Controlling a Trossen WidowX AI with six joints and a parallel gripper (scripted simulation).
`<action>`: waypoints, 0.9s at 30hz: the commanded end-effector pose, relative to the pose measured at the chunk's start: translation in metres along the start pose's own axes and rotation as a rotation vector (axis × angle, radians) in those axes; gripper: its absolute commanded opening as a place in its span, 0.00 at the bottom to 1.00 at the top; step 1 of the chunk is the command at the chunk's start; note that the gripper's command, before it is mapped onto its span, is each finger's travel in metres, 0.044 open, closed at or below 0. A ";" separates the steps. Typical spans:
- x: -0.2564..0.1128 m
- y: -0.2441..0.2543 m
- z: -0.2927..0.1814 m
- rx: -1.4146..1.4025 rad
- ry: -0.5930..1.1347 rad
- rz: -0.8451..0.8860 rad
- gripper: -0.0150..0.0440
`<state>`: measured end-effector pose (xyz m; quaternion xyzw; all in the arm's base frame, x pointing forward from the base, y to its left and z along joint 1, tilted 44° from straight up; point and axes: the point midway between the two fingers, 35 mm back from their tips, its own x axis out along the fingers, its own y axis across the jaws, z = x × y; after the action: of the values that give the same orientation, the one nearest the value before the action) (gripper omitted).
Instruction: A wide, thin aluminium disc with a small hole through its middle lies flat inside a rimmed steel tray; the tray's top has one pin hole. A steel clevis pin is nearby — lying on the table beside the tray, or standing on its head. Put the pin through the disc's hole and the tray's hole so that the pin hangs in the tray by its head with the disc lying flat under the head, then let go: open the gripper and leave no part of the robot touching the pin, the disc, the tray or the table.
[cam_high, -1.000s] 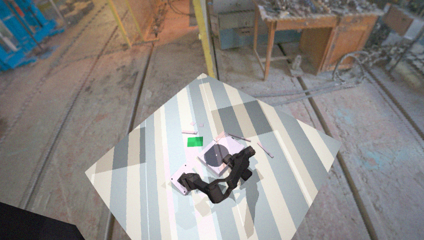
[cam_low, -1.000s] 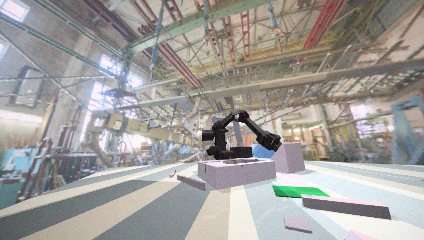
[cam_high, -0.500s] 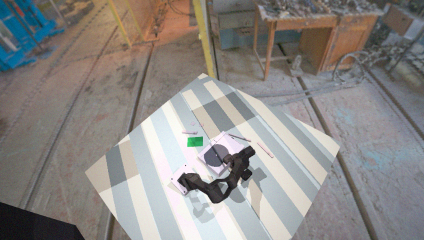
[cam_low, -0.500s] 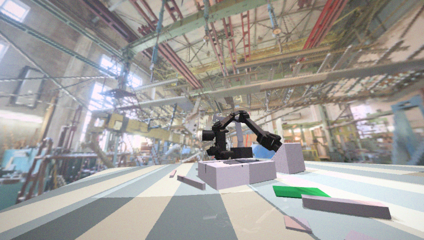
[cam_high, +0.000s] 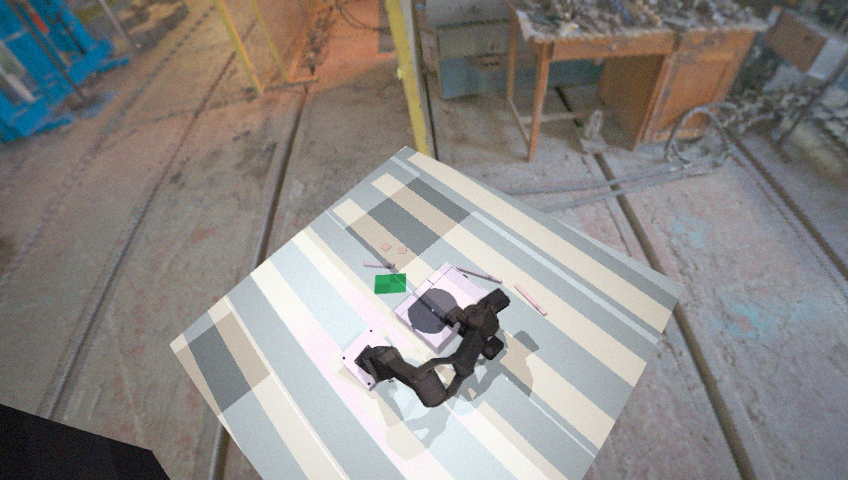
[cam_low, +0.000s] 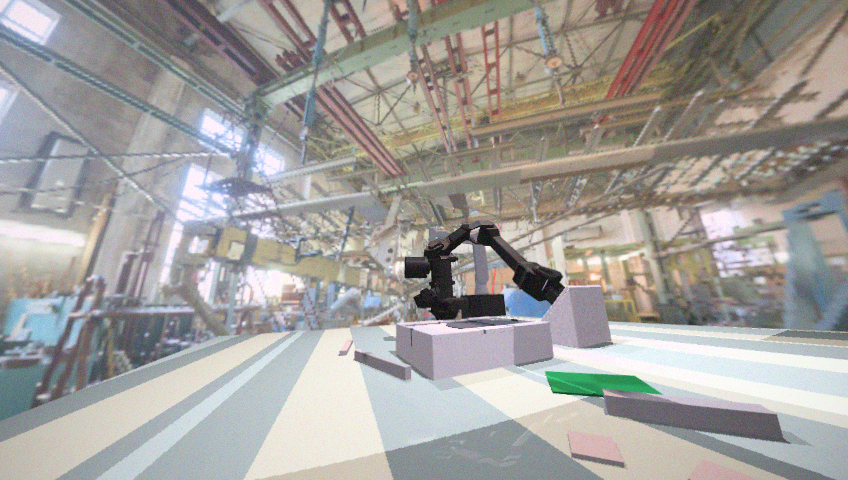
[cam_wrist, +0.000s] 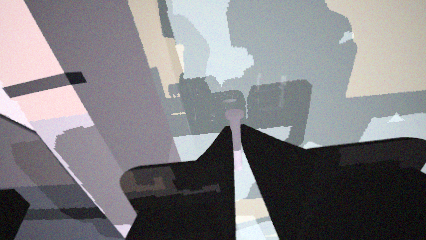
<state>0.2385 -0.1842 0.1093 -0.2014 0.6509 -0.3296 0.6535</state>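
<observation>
With the tool (cam_high: 455, 321) (cam_wrist: 234, 130) clamped on the pin (cam_wrist: 236, 131) beside the tray (cam_high: 441, 343) (cam_low: 473, 352) (cam_wrist: 107, 100), we should raise it straight up, keeping the grip steady, until it clears the rim before moving over the disc (cam_high: 433, 311) (cam_low: 476, 323).

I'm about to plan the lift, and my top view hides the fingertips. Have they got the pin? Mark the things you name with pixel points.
Observer: Yes. In the wrist view, the fingers are shut on the pin's shaft, and the pin's head (cam_wrist: 234, 114) shows just past the tips.

Operator: Is it in the tray?

Observer: No, the wrist view shows the pin (cam_wrist: 237, 137) beside the outer wall of the tray (cam_high: 461, 288) (cam_low: 470, 350) (cam_wrist: 117, 95).

Operator: And the arm's mount?

Observer: The exterior view shows a tall block (cam_high: 357, 350) (cam_low: 580, 315) with a sloping side.
</observation>
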 end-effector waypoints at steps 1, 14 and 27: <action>-0.014 -0.002 0.002 0.009 -0.010 -0.005 0.25; -0.055 -0.001 0.002 0.008 -0.010 -0.002 0.25; -0.056 -0.001 0.004 0.224 -0.008 0.001 0.25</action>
<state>0.2447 -0.1462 0.1495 -0.1569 0.6243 -0.3722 0.6686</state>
